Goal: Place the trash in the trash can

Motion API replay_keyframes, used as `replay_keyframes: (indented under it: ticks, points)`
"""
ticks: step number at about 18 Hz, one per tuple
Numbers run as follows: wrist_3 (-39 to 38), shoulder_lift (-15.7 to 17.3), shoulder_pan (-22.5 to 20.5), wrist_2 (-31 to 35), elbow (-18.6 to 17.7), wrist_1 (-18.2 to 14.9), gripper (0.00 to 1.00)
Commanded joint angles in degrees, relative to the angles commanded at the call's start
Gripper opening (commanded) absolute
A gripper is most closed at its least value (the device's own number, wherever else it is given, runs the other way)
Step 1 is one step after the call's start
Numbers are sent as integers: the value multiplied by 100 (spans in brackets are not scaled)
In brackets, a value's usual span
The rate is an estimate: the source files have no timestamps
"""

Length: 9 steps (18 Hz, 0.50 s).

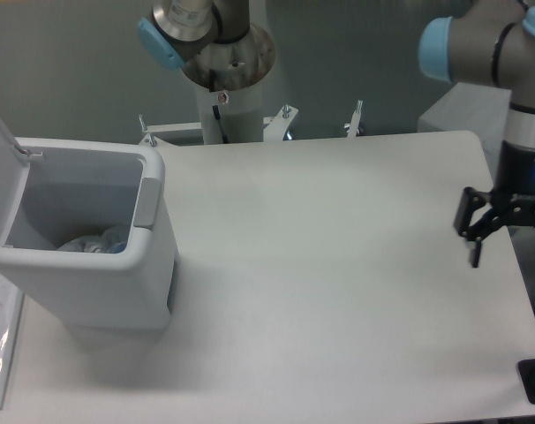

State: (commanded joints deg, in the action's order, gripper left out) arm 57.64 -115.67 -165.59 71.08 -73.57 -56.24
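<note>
gripper (506, 240) at right table edge, partly cut off, fingers apart, empty | trash (91, 241) inside trash can (117, 265) | lid open

Trash can (100, 265) sitting on the table (338, 291) over at 9 o'clock, lid flipped up on its far-left side, latch facing 3 o'clock. Trash (91, 242) down inside it, at the bottom. Gripper (506, 238) way off at 3 o'clock, hanging over the table's right edge, partly cut by the frame, well apart from the can. Arm base (223, 62) behind the table at 12 o'clock
</note>
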Motion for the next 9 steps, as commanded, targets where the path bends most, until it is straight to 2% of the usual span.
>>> replay_keyframes:
  ticks: [3,5,9]
  points:
    - [177,9,26,659,79,-439,100]
    - [623,27,53,854,105,-598,100]
    - [1169,-17,70,1407,377,-1387,100]
